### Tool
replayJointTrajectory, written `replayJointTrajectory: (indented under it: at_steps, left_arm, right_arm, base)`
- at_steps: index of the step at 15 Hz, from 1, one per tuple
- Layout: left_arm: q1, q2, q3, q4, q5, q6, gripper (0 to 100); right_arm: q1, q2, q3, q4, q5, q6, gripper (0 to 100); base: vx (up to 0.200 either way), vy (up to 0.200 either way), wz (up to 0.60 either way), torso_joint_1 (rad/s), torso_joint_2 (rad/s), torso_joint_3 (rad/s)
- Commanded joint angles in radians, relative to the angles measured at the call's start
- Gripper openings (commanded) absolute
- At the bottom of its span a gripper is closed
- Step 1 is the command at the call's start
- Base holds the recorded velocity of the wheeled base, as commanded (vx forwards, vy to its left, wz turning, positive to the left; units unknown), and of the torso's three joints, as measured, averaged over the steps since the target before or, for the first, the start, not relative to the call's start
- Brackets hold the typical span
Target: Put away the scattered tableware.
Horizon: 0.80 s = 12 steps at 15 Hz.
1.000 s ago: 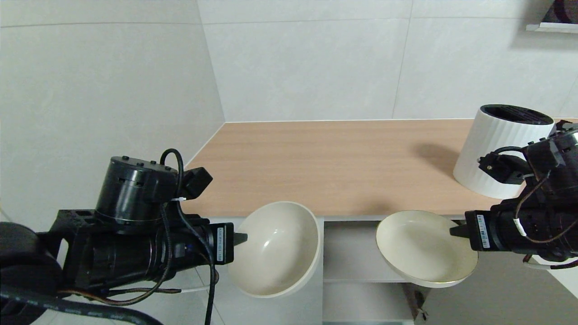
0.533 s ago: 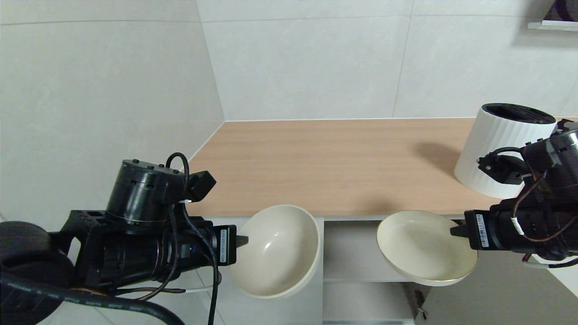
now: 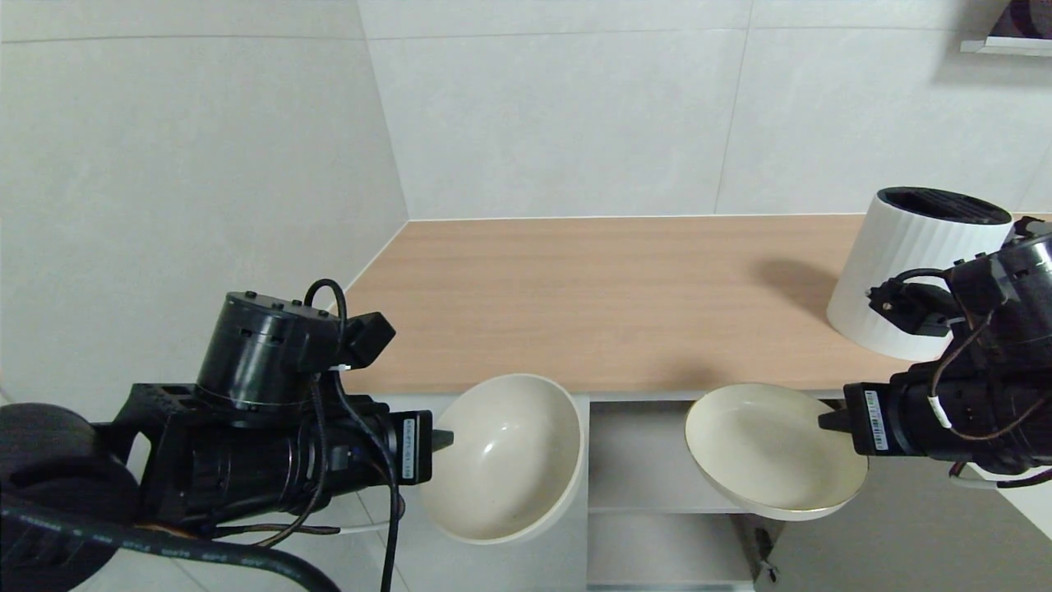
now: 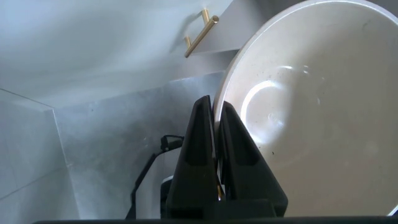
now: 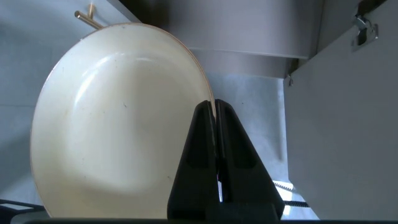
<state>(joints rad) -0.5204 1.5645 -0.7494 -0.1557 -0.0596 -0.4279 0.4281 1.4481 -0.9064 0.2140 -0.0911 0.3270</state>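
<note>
Seen from the head, the left gripper (image 3: 444, 436) pinches a deep, glossy cream bowl (image 3: 501, 460) by its rim, below the wooden counter's (image 3: 592, 304) near-left edge. The right gripper (image 3: 822, 421) likewise clamps a shallow, smooth plate (image 3: 772, 452) near right. Both wrist views show the thin black fingers (image 4: 200, 130) closed on those rims, and neither arm has shifted noticeably in the last half-second.

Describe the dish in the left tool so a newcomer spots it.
Find the wooden counter; two cream dishes hang before its front edge. The bowl is the left one, its rim pinched by the left tool, deep where the plate is shallow.
</note>
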Motion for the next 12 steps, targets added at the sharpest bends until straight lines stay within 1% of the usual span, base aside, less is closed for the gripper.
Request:
replayJointTrajectory:
  at_steps: [1,6,12]
  left_arm:
    - [0.000,0.003,0.001,0.001,0.001,0.000,0]
    - [0.000,0.003,0.001,0.001,0.001,0.000,0]
    - [0.000,0.005,0.001,0.001,0.001,0.000,0]
  right_arm:
    - [0.001,0.003,0.000,0.001,0.001,0.000,0]
    - [0.000,0.003,0.000,0.001,0.001,0.000,0]
    - [0.000,0.003,0.006,-0.001,0.002,0.000,0]
  base:
    - [0.000,0.000,0.00,-0.119,0.28,0.154]
    - [0.000,0.000,0.00,-0.185,0.46,0.254]
    - [0.000,0.000,0.00,-0.182,0.48,0.291]
